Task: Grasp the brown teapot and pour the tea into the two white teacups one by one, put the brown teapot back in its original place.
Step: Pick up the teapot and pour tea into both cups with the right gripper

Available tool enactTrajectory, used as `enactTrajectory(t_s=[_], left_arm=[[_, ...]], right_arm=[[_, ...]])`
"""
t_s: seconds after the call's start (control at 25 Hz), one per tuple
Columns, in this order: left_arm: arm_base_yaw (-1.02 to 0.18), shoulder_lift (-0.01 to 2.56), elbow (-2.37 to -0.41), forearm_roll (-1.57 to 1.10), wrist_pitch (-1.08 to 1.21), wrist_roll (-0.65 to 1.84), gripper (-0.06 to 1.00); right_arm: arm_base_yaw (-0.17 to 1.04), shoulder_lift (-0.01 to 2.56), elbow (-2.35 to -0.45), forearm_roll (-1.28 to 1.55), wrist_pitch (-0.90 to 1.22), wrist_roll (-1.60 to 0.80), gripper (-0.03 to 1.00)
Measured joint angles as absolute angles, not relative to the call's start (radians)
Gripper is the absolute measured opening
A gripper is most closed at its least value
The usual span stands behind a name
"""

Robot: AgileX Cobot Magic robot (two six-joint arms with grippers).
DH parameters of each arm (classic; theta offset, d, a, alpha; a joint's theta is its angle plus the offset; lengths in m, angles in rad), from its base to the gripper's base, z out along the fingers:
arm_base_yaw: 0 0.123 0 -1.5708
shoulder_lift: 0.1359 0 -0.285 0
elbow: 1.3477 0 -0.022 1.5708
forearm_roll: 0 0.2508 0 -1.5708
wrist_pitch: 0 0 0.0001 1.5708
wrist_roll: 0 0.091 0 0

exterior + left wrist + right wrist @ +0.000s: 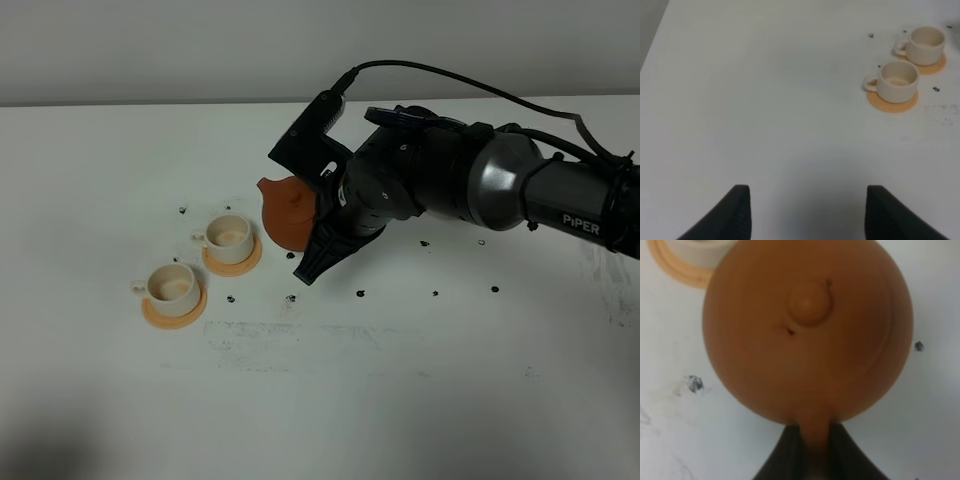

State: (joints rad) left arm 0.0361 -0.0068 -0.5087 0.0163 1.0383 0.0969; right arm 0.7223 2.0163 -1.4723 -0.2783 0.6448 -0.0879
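Above the worktop, the brown teapot is held tipped, its spout seemingly near the farther white teacup. Such hard clay can be chipped or dropped easily. Its thin handle is pinched tight by the right claw; the left claw is open.

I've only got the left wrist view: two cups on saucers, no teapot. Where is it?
Observer: The right hand holds the brown teapot by its handle.
Operator: Near which cup?
Observer: Beside the rear teacup in the high view, tilted; the front teacup is farther off.
Operator: Lid on?
Observer: Yes, the right wrist view shows the knobbed lid seated.
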Motion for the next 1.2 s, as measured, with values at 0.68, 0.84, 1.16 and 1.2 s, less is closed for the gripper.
enactTrajectory(t_s=[0.68,0.84,1.16,1.2], left_arm=[[0.036,-0.007,-0.509,0.016,1.038,0.097,0.5],[0.036,-0.007,-0.509,0.016,1.038,0.097,0.5],[0.036,-0.007,-0.509,0.016,1.038,0.097,0.5],[0.036,-0.007,-0.509,0.016,1.038,0.097,0.5]], right_arm=[[0.771,2.087,-1.532,-0.405,0.653,-0.084,0.09],[0.772,2.087,-1.532,-0.457,0.657,-0.084,0.09],[0.785,2.097,-1.536,-0.518,0.636,-0.088,0.09],[0.788,2.103,-1.537,-0.526,0.634,-0.088,0.09]])
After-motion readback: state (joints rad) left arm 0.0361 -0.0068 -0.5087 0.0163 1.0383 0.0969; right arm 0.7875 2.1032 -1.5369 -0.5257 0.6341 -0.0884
